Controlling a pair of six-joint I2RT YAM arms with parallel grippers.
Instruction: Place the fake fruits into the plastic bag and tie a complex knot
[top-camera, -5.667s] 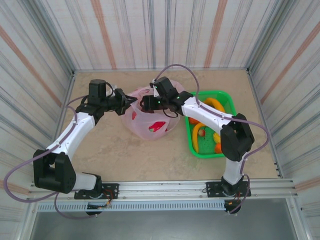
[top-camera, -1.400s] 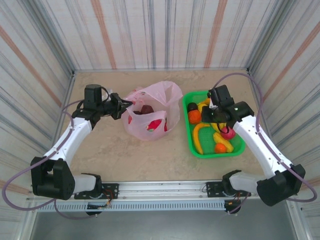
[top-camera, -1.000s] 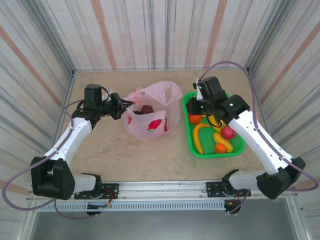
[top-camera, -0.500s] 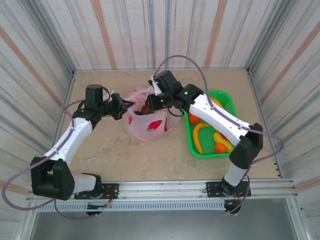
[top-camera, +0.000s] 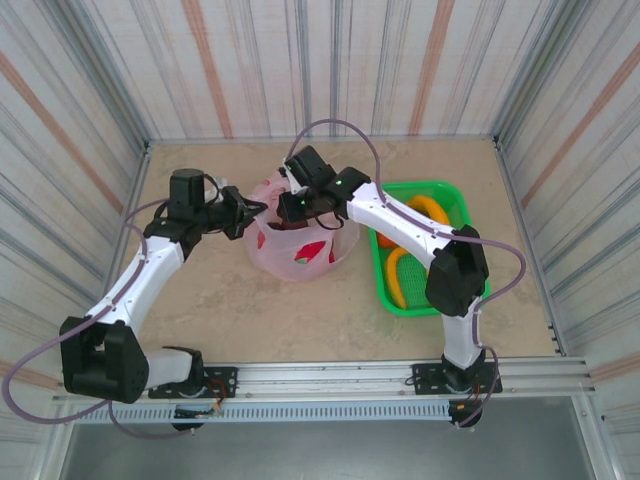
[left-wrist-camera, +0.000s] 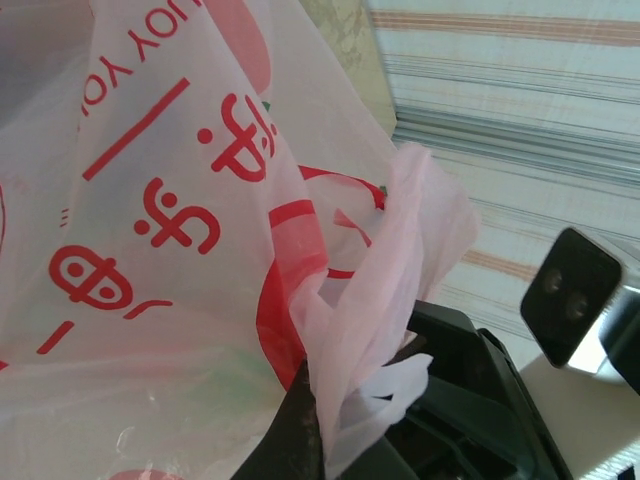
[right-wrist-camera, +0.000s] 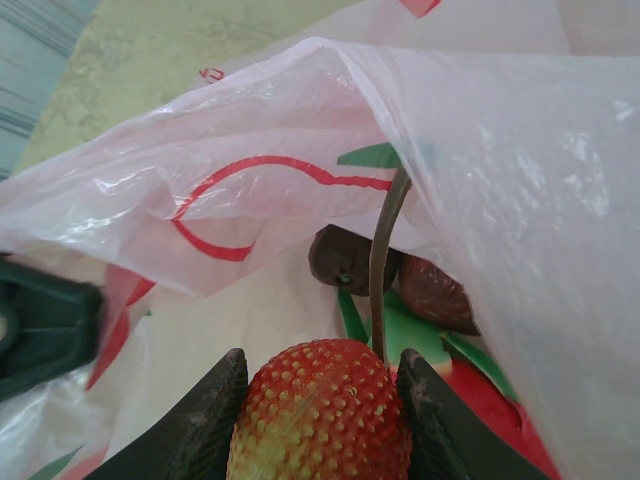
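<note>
Nearest, on the right half of the beige table (top-camera: 250, 320), just short of its right edge: a bright green rectangular plastic basket (top-camera: 452, 215). At its near end, a curved yellow toy banana (top-camera: 392, 272). Farther back in it, a second yellow banana (top-camera: 428, 207). Between the two, something orange (top-camera: 386, 241), probably a ball, half hidden under the right forearm.

Just left of the basket, about the middle of the table: a thin translucent pink plastic bag (top-camera: 300, 262) with red print, mouth upward. Visible through its film, a glossy red piece (top-camera: 314, 250).

At the bag's left rim: the left gripper (top-camera: 252, 212), closed tight on a gathered fold of the pink film. In the left wrist view, dark fingers (left-wrist-camera: 290, 450) pinching that fold from both sides, with printed film spread above them.

Over the bag's mouth, toward its far side: the right gripper (top-camera: 285, 208), reaching across from the basket side and clamped on a bumpy red toy fruit (right-wrist-camera: 320, 410). Yellow-green toward the fruit's lower end, a thin brownish stem (right-wrist-camera: 378, 250) rising from its top, grey fingers (right-wrist-camera: 195, 430) touching it left and right. Held just at the opening, pink film draped above and to the right.

Deeper inside the bag, beyond the held fruit: a dark brown rounded fruit (right-wrist-camera: 345, 258), with green leaf shapes (right-wrist-camera: 405, 335) just below it.
</note>
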